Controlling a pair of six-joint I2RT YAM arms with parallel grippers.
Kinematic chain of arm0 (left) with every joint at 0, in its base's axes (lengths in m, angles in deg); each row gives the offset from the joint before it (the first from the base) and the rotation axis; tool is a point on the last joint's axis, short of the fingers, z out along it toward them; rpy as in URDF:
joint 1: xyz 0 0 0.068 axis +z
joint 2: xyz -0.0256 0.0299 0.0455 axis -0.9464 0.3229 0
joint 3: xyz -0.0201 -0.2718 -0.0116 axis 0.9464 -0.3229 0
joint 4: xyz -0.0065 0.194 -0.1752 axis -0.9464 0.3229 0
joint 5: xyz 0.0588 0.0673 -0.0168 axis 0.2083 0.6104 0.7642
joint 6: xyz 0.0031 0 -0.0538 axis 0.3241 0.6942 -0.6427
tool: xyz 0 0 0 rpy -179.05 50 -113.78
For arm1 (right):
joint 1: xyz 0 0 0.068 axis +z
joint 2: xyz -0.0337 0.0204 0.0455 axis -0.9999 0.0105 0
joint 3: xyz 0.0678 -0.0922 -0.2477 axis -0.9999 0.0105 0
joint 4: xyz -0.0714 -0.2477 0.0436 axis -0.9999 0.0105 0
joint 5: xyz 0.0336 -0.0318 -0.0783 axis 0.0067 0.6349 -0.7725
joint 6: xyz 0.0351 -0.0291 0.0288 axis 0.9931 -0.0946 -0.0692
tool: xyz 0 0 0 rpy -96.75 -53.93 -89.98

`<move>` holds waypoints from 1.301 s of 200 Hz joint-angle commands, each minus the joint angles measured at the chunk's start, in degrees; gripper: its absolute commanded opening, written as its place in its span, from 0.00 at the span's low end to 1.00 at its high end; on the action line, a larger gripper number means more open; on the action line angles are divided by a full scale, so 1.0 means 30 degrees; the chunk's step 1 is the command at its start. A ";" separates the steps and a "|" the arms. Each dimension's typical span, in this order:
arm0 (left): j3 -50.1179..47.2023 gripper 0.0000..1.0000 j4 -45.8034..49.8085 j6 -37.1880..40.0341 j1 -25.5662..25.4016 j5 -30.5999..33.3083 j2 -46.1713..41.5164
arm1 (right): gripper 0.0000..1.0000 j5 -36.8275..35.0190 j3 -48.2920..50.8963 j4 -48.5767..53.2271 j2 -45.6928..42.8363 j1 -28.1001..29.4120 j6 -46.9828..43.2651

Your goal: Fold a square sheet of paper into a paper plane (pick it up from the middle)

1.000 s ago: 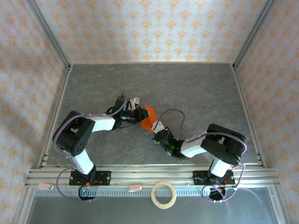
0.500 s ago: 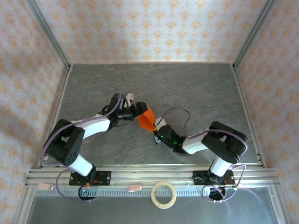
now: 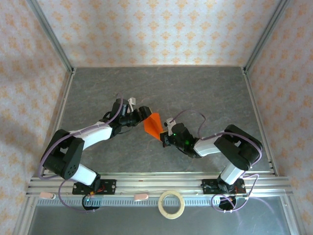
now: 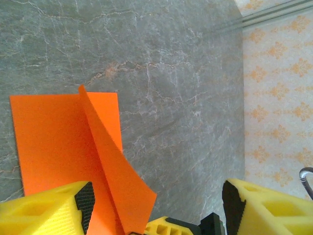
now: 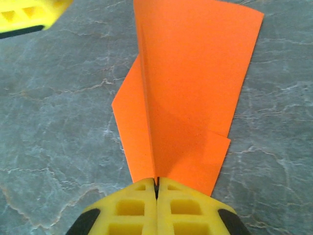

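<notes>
- Pinching is seen at the right gripper (image 5: 157, 185): its yellow fingers are pressed together on the narrow end of the paper plane (image 5: 190, 83), along the centre crease.
- From those fingers the orange sheet is fanned out forward, with a flap on either side of the crease.
- In the overhead view the plane is held just beyond the right gripper's tip, over the grey table (image 3: 205, 93), between the two grippers.
- The left gripper (image 3: 145, 113) is held with its fingers (image 4: 44, 208) spread wide apart, and nothing is clamped.
- The plane's wide end is found beyond and below those spread fingers, nearer to one than to the other; contact cannot be told.
</notes>
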 commanded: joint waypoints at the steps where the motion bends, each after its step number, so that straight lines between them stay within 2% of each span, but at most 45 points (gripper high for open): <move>1: 0.0081 0.72 -0.0701 -0.0243 0.0098 -0.0941 0.0897 | 0.00 0.0561 -0.0403 -0.0349 -0.0072 -0.0031 0.0240; 62: 0.0683 0.72 -0.1007 -0.0663 0.0092 -0.1598 0.2616 | 0.09 -0.0393 -0.0139 -0.0230 -0.0269 0.0095 -0.0960; 116: 0.1193 0.64 -0.0808 -0.0867 0.0076 -0.1728 0.3536 | 0.10 -0.4075 -0.0849 0.1566 -0.0221 0.1696 -0.3318; 177: 0.1082 0.43 -0.0694 -0.1031 0.0075 -0.1737 0.3722 | 0.14 -0.6020 -0.0761 0.1604 -0.0267 0.2620 -0.4703; 236: 0.0785 0.11 -0.0851 -0.1281 0.0075 -0.1769 0.3336 | 0.23 -0.8451 -0.0550 0.1315 -0.0413 0.3313 -0.6757; 260: 0.0774 0.08 -0.0893 -0.1316 0.0086 -0.1783 0.3319 | 0.26 -0.8830 -0.0521 0.1283 -0.0399 0.3426 -0.7580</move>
